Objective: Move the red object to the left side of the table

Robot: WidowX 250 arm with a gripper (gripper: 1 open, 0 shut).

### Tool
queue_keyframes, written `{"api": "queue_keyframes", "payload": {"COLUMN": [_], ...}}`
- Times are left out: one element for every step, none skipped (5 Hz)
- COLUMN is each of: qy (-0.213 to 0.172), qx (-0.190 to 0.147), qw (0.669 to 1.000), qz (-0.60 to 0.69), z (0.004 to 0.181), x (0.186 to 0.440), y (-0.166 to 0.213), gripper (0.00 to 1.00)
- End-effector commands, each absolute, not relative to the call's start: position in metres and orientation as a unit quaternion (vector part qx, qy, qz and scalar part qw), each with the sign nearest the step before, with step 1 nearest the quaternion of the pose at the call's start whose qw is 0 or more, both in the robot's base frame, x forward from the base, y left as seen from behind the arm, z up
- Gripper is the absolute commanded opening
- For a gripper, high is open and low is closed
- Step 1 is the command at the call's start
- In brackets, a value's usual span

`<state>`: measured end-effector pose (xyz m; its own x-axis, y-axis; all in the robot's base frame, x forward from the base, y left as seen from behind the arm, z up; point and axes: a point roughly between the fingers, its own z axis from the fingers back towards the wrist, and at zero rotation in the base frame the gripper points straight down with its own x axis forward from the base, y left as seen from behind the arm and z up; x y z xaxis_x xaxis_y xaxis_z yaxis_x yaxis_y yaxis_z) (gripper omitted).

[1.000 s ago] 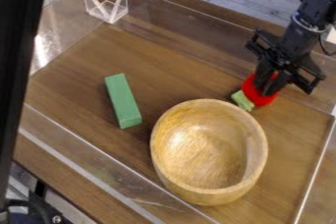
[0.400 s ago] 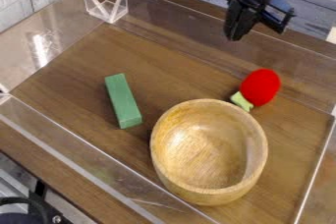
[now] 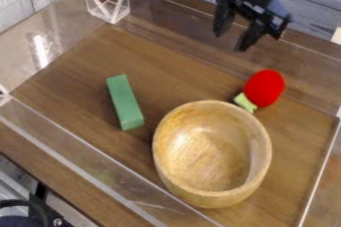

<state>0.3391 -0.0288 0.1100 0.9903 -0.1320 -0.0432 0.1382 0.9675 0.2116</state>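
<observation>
The red object [image 3: 265, 86], a small rounded toy fruit with a light-green stem, lies on the table [image 3: 173, 62] at the right, touching or nearly touching the wooden bowl's far rim. My gripper [image 3: 237, 34] hangs above the table's far right part, up and to the left of the fruit and well apart from it. It points down. Its two dark fingers [image 3: 249, 39] are spread open with nothing between them.
A round light wooden bowl [image 3: 210, 152] fills the near right of the table. A green rectangular block [image 3: 126, 102] lies to its left. A clear acrylic piece [image 3: 107, 4] stands at the far left corner. Low clear walls [image 3: 80, 156] edge the table.
A second ago the gripper was down on the red object. It has since risen and moved up-left away from it, and its fingers have opened. The fruit stays by the bowl.
</observation>
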Motion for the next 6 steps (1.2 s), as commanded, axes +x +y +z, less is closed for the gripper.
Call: {"api": "queue_keyframes", "payload": {"qy": [-0.029,-0.038,-0.041,-0.044,-0.045,-0.043], "qx": [0.099,0.092,0.083,0.073,0.063,0.054], "qw": [0.990,0.988,0.988,0.988,0.988,0.988], "qz": [-0.095,-0.116,-0.128,-0.133,-0.135,-0.135], "z": [0.120,0.108,0.095,0.081,0.066,0.054], "x": [0.342,0.347,0.349,0.351,0.352,0.353], "y": [-0.043,-0.054,-0.060,-0.065,-0.067,-0.068], "gripper": [1.00,1.00,1.00,1.00,1.00,1.00]}}
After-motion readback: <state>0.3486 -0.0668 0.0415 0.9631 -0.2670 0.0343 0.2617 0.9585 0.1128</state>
